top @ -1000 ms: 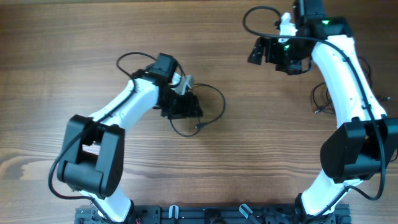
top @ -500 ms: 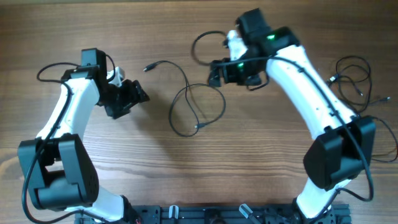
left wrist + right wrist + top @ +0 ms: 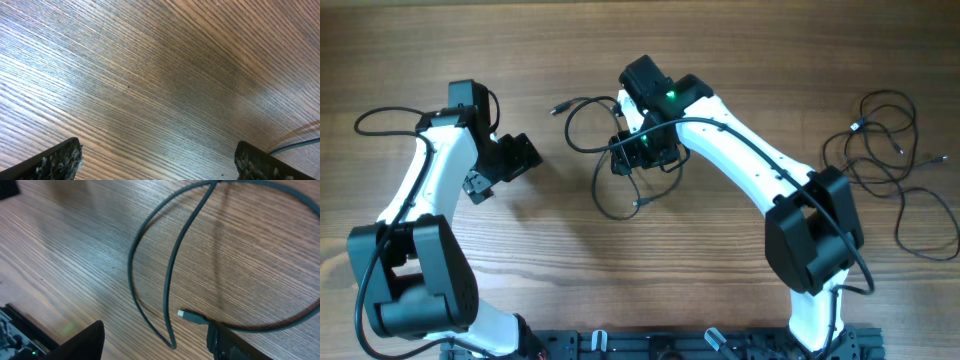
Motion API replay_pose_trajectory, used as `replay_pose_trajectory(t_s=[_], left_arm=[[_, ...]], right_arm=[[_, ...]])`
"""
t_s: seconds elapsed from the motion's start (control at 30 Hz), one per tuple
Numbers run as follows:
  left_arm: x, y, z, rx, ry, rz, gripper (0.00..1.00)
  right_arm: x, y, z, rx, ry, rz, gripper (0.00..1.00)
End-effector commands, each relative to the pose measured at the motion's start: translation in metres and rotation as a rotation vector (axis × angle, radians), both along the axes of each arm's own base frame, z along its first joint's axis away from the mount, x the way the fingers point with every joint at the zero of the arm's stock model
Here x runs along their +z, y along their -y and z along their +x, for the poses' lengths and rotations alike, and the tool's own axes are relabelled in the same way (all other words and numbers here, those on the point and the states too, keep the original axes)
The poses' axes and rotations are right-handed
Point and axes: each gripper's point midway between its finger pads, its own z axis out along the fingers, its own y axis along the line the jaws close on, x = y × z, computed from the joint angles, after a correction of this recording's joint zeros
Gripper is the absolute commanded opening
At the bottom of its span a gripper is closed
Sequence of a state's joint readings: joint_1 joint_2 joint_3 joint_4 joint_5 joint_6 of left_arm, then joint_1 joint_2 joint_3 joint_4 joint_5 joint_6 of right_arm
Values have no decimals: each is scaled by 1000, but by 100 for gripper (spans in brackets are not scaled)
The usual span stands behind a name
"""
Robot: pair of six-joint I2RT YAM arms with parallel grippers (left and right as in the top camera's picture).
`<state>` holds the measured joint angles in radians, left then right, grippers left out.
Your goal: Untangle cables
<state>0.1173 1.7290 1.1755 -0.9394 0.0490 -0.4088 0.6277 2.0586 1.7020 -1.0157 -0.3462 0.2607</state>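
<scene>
Centre cable point(image 3: 599, 196): a thin black wire lies in loose, overlapping loops on the middle of the wooden table point(image 3: 740, 290), flat on the boards.
Plug end point(image 3: 189, 315): a small pale-tipped connector lies inside the loop, just beside the right-hand finger in the right wrist view; from overhead it is at the loop's lower edge.
Second plug point(image 3: 558, 107): the wire's other end lies up and to the left, clear of both arms.
Far bunch point(image 3: 865, 150): more thin black wires sprawl in open coils at the table's right edge, well apart from the centre cable.
Right gripper point(image 3: 160, 347): it hangs low over the centre loops, jaws apart, with two strands of the wire running down between the fingers; neither finger pinches the wire.
Right arm point(image 3: 740, 160): the white arm reaches across from the lower right, a green light glowing on its wrist.
Left gripper point(image 3: 157, 161): jaws spread wide over bare wood grain, with nothing between the fingers.
Left arm point(image 3: 420, 180): it bends up the table's left side, near the centre cable but not touching it.
</scene>
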Motion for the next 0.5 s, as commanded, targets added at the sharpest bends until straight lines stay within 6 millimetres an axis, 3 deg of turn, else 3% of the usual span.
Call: replay_pose_trajectory(t_s=[0.0, 0.07, 0.27, 0.4, 0.47], left_arm=[[4, -5, 0, 26, 8, 20, 100], [4, -5, 0, 26, 8, 20, 100], [4, -5, 0, 26, 8, 20, 100], [4, -4, -1, 25, 7, 16, 100], [4, -5, -1, 26, 4, 15, 100]], right_arm=[[-31, 3, -14, 9, -61, -63, 66], [-39, 5, -22, 18, -79, -77, 64], [-65, 10, -43, -10, -133, -113, 43], [-70, 10, -43, -29, -136, -112, 11], [-69, 10, -42, -30, -131, -108, 4]])
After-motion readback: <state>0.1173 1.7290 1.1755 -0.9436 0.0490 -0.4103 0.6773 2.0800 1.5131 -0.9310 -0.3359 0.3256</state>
